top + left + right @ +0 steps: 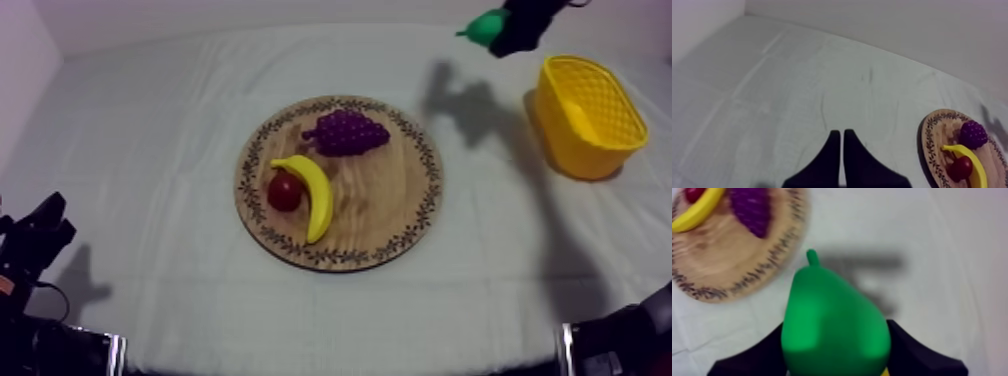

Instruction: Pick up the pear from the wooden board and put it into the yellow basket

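My right gripper (500, 30) hangs high above the cloth at the back right, shut on the green pear (485, 26), up and to the left of the yellow basket (588, 115). From the right wrist, the pear (834, 323) sits between my black fingers (922, 353), stem toward the wooden board (727, 253). The round board (385, 200) lies mid-table with the grapes (347, 131), banana (312, 192) and small red fruit (284, 190). My left gripper (842, 137) rests low at the left side, fingers together as a narrow wedge over bare cloth.
The basket stands at the right side of the table, its opening upward. From the left wrist, the board (932, 145) with its fruit lies off to one side. A pale wall runs behind the table's far edge.
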Controlling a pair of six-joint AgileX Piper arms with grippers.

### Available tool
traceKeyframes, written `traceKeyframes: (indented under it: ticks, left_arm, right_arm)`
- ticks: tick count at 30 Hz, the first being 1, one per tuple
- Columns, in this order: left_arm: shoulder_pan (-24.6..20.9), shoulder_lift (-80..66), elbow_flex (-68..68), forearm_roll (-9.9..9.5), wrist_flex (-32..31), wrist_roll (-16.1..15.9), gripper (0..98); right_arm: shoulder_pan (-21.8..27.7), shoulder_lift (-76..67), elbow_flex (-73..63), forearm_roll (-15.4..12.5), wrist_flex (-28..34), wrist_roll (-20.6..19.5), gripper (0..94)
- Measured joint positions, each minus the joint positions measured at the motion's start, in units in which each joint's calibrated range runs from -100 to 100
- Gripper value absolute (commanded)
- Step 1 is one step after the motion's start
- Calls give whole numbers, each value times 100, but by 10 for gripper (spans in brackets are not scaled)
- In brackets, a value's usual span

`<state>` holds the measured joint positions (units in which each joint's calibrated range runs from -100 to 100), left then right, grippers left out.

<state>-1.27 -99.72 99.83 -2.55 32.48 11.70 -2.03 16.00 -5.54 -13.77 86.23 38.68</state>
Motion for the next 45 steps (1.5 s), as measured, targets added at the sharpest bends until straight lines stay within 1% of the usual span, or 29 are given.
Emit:
traceKeyframes:
  ticks: [5, 8, 13, 16, 19, 22, 25, 27, 30, 34, 38, 43, 45]
  left_arm:
    - [0, 0, 0, 0, 0, 0, 1]
    - [0, 0, 0, 0, 0, 0, 1]
    - [0, 0, 0, 0, 0, 0, 1]
    - [0, 0, 0, 0, 0, 0, 1]
    - [0, 0, 0, 0, 0, 0, 1]
    - [0, 0, 0, 0, 0, 0, 1]
    - [0, 0, 0, 0, 0, 0, 1]
    - [0, 0, 0, 0, 0, 0, 1]
    - [0, 0, 0, 0, 0, 0, 1]
    - [0, 0, 0, 0, 0, 0, 1]
    - [0, 0, 0, 0, 0, 0, 1]
    - [0, 0, 0, 0, 0, 0, 1]
    - [0, 0, 0, 0, 0, 0, 1]
  right_arm:
    - [636, -117, -9, 43, -130, -101, 474]
    - [956, -119, 38, 86, -214, -96, 476]
    - [1330, -25, 269, 201, -509, -113, 505]
    - [1412, 77, 477, 318, -787, -168, 561]
    - [1416, 115, 733, 356, -1035, -219, 671]
    - [1394, 110, 964, 487, -1157, -317, 759]
    - [1356, 26, 1146, 584, -1221, -382, 814]
    - [1318, -90, 1168, 630, -1222, -464, 820]
    - [1337, -343, 1290, 572, -1335, -578, 778]
    - [1423, -869, 1770, 444, -1434, -545, 659]
    - [1387, -1565, 2459, 206, -1729, -630, 479]
    - [1151, -2731, 3391, 240, -2236, -955, 239]
    - [1031, -3188, 3744, 223, -2436, -1111, 164]
